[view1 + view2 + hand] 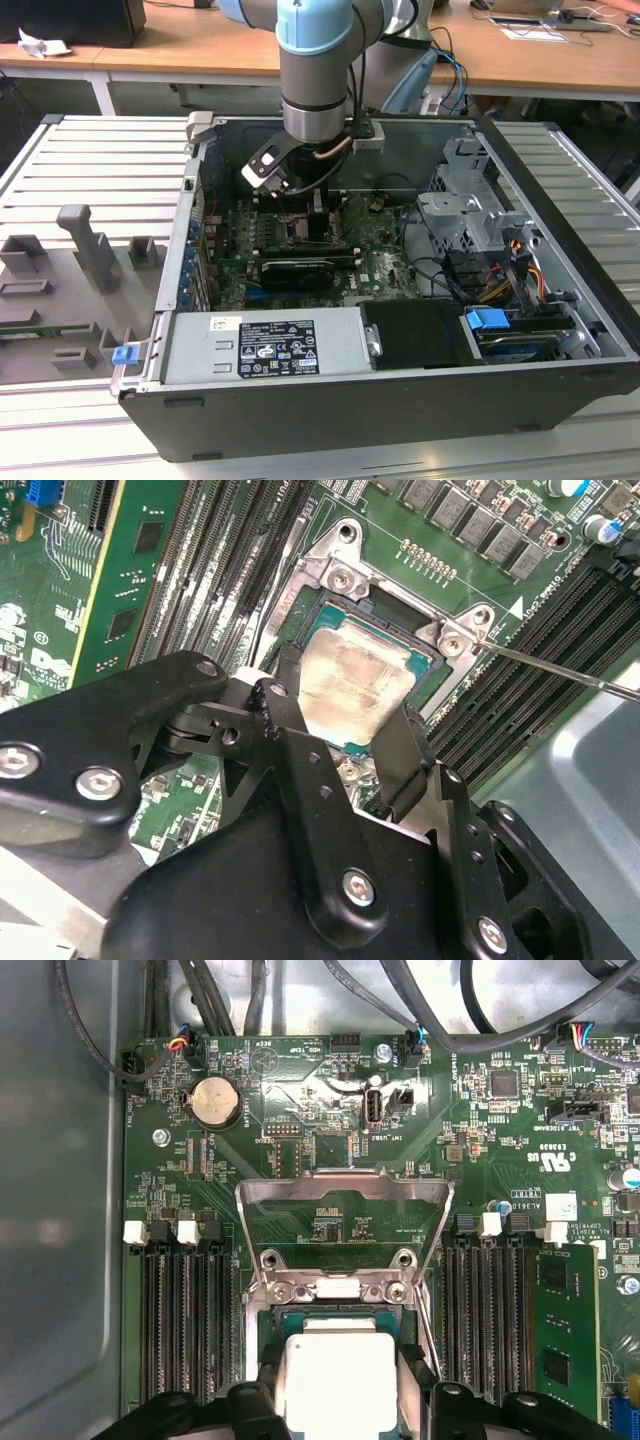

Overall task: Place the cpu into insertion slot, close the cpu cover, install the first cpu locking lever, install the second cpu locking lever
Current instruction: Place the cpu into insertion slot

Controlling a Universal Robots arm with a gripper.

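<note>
Status: step 1 looks about done, steps 2–4 are open.

Exterior view gives the layout. The computer case (400, 415) is open on top. The arm (318, 70) reaches down into it at about 11 o'clock from the case's middle, over the motherboard (385, 265). The power supply (270, 345) sits at 7 o'clock and the drive cage (470, 215) at 3 o'clock. Socket detail comes from the wrist views.

The gripper (342, 708) is wide open. Its fingers (400, 750) sit beside two opposite edges of the cpu (358, 680). The cpu lies flat and square inside the insertion slot (425, 670) and looks seated or very nearly so (full seating can't be confirmed from here). My call is that it isn't being held now.

The first wrist view shows the cpu cover (342, 1190) swung up and back off the slot, with board visible through its window. So it is not closed.

The second wrist view adds a thin locking lever (560, 667) standing free past the slot's corner, unlatched by the look of it. It also shows the finger placement more clearly. I can't tell where the other lever is.
</note>
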